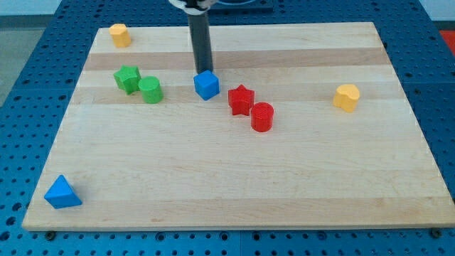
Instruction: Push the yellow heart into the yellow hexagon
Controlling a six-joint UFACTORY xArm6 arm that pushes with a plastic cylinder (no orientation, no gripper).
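Bench point(234, 178): my tip point(204, 72) touching blue cube point(206, 85). Rod fitted. Between yellow heart point(347, 97) and yellow hexagon point(119, 34): red star point(240, 99), red cylinder point(261, 116), green star point(127, 77), green cylinder point(151, 90).

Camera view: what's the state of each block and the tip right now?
my tip: just above the blue cube, at its top edge
yellow heart: alone, view's right
yellow hexagon: top-left corner
green star: touching green cylinder
red star: touching red cylinder
blue triangle: bottom-left
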